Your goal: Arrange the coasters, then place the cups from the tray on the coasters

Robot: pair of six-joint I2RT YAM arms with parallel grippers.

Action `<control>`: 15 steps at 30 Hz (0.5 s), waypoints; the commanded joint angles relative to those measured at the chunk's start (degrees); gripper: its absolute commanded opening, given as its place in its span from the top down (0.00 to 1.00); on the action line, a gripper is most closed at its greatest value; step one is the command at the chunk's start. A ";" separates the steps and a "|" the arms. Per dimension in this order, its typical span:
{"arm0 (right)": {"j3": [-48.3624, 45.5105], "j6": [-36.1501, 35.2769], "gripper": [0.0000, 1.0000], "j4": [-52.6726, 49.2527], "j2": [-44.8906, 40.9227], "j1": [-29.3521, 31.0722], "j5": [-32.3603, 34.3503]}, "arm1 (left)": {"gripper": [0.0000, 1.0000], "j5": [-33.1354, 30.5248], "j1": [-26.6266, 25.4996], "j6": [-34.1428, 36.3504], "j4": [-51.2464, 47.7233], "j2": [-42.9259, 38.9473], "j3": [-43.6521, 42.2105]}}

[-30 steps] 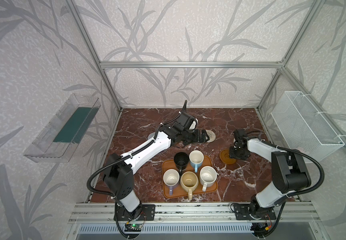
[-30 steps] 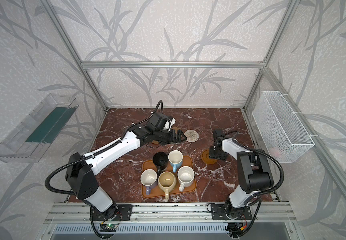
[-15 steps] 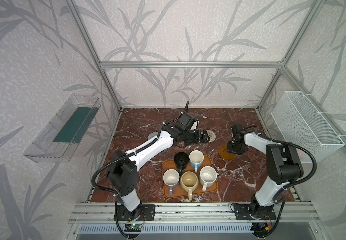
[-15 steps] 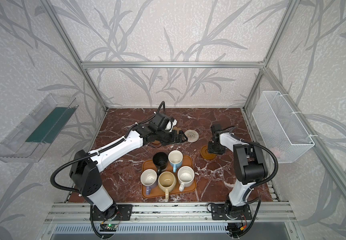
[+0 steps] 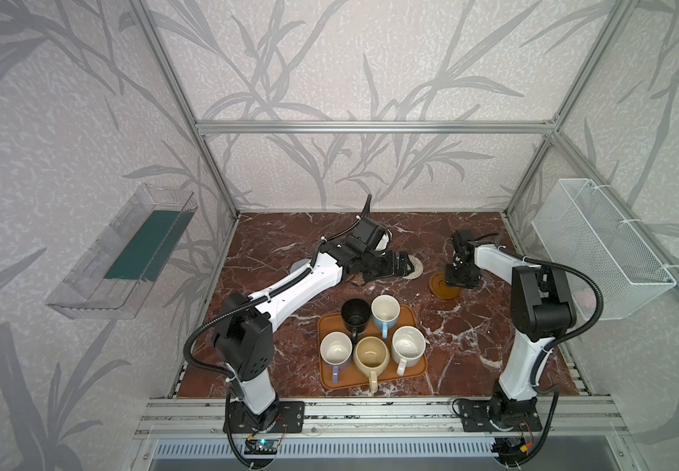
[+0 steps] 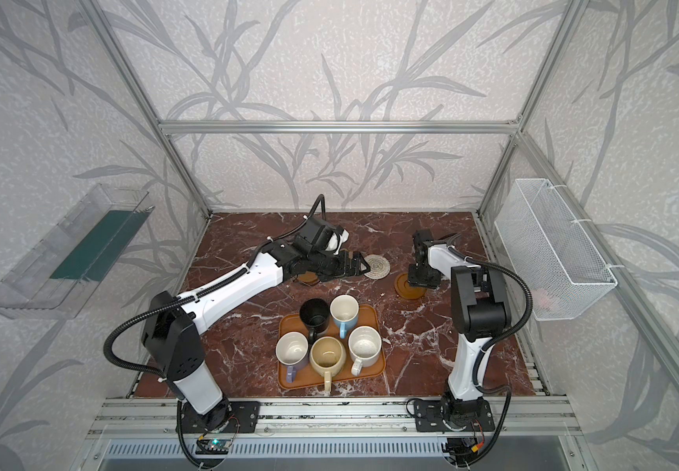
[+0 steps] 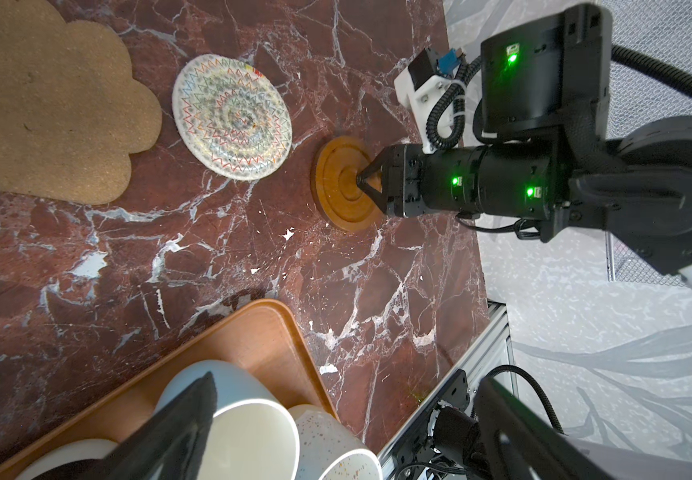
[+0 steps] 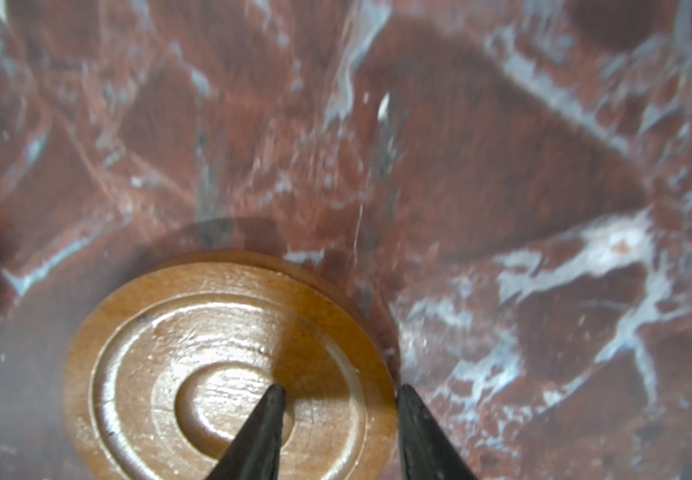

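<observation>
Five cups stand on the orange-brown tray (image 5: pixel 350 380): black (image 5: pixel 355 314), light blue (image 5: pixel 385 310), lavender (image 5: pixel 336 348), tan-yellow (image 5: pixel 371 352) and speckled white (image 5: pixel 408 346). Beyond the tray lie a cream woven coaster (image 5: pixel 412 267) (image 7: pixel 232 118), a tan flower-shaped coaster (image 7: pixel 45 104) and a brown wooden coaster (image 5: pixel 440 285) (image 8: pixel 228 365). My right gripper (image 5: pixel 458 281) (image 8: pixel 338 390) is shut on the wooden coaster, one fingertip in its centre groove, the other outside its rim. My left gripper (image 5: pixel 399 265) (image 7: pixel 344 378) hangs wide open beside the cream coaster, holding nothing.
A grey woven coaster (image 5: pixel 299 267) peeks out behind my left arm. A white wire basket (image 5: pixel 599 248) hangs on the right wall and a clear plastic bin (image 5: pixel 126 253) on the left wall. Aluminium rails run along the front edge.
My right gripper has narrowed on the wooden coaster and slid it toward the back of the table. My left arm has shifted only slightly and stays open.
</observation>
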 commanded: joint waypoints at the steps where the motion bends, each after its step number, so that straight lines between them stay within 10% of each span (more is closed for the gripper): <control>1: 2.47 -0.73 0.56 -2.32 2.79 -0.72 2.29 | 0.01 -0.48 0.11 1.29 -1.20 0.94 1.76; 15: 13.67 -2.28 0.56 -6.06 10.80 -1.30 2.06 | 0.01 -0.32 0.29 1.91 -2.27 2.28 3.48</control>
